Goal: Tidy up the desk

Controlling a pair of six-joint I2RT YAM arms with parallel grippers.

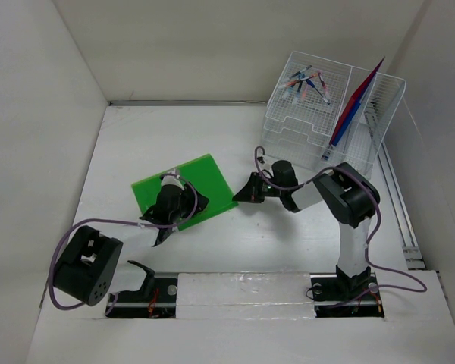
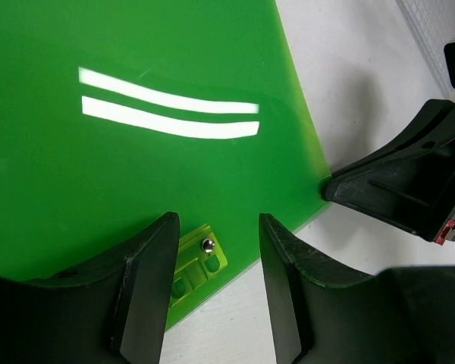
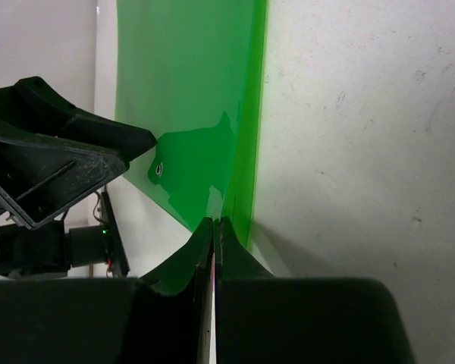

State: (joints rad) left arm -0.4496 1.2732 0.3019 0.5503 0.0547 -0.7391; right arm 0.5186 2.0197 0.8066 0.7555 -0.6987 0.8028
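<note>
the desk spans the view between white side panels. a green board lies flat left of its centre, partly hidden by the left arm. the left end effector hovers over the board's edge, fingers well apart, holding nothing. a small clip shows between them. the right end effector is pressed closed, tips against the board's right edge. a wire rack in the far right corner holds pens, too small to make out.

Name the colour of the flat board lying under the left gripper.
The board is bright green and glossy; the left wrist view shows it best.
</note>
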